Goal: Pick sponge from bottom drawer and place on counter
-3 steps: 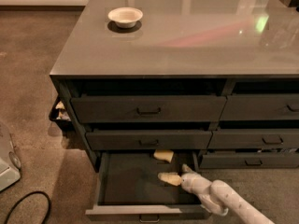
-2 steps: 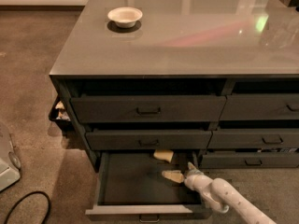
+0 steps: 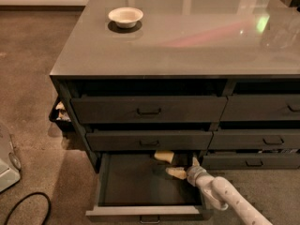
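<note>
The bottom drawer of the left column is pulled out. The pale yellow sponge lies at the back right of the drawer, partly under the drawer above. My gripper reaches into the drawer from the lower right on a white arm. It sits just in front of and to the right of the sponge, a small gap away. One pale finger points left and the other points up, so the gripper is open and empty. The glossy grey counter spans the cabinet top.
A white bowl stands on the counter's far left. The other drawers are closed. A dark bin sits against the cabinet's left side. A black cable and a white object lie on the carpet at the left.
My gripper has moved a little deeper into the drawer and to the right, closer to the sponge. The sponge has not moved.
</note>
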### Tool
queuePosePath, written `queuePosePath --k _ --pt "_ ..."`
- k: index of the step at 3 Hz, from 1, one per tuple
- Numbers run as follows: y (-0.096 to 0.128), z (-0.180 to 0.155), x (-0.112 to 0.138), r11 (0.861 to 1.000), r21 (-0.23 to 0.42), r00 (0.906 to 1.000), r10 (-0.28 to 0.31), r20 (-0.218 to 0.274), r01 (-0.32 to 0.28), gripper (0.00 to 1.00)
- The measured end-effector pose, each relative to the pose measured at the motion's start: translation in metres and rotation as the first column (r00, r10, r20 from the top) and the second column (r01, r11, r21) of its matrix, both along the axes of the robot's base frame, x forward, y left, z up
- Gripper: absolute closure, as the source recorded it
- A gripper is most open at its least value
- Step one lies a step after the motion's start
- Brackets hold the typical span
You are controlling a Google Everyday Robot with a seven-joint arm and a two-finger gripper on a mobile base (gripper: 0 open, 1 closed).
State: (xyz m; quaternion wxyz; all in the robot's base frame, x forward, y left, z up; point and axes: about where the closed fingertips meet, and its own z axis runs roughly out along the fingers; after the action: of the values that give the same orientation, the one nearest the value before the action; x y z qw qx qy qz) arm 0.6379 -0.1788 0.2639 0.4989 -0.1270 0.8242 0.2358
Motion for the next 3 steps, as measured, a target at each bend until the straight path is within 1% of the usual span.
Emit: queuePosePath --k 1,2,3 --pt "0.0093 -0.0052 0.0143 0.998 -0.047 0.9988 0.048 0.011 -0.047 0.0" --pt "0.0093 -0.0052 0.0143 0.998 -0.047 0.9988 0.048 0.011 -0.047 0.0" --pt "0.0091 -0.004 0.0146 0.997 -0.069 0.9991 0.03 0.03 -0.028 0.0"
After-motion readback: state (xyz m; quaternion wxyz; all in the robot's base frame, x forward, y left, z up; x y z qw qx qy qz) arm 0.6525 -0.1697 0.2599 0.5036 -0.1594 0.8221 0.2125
